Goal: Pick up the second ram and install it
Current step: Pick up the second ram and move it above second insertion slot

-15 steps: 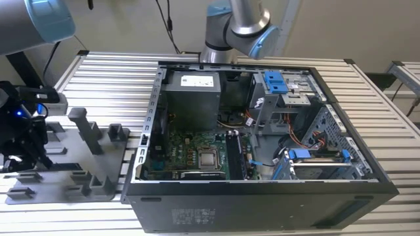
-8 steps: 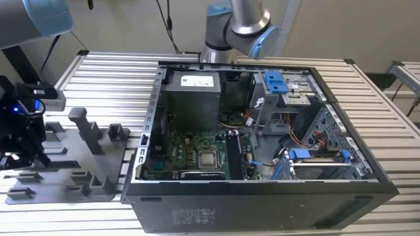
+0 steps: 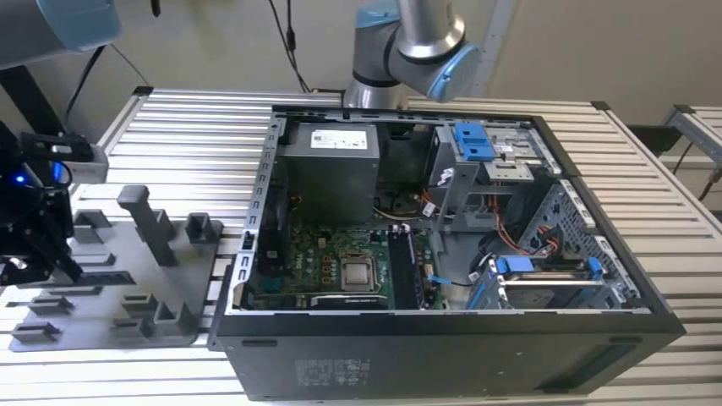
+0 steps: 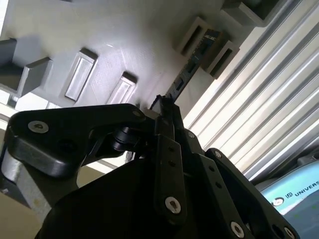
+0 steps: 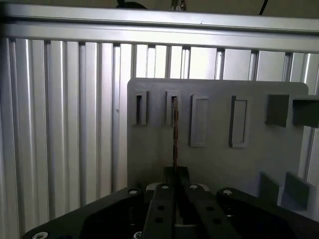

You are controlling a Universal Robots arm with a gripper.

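Note:
The second ram shows edge-on as a thin dark strip, with its far end above a slot of the grey fixture plate. In the second wrist view the ram hangs above two grey holder blocks. My gripper has its black fingers pressed together on the ram's middle, and the gripper grips the same part there. In the exterior view the gripper hangs over the fixture plate at that view's left, well apart from the open computer case.
The case lies open on a ribbed aluminium table, showing a green motherboard, a grey power supply and blue drive clips. Upright grey posts stand on the fixture plate. The arm's base rises behind the case.

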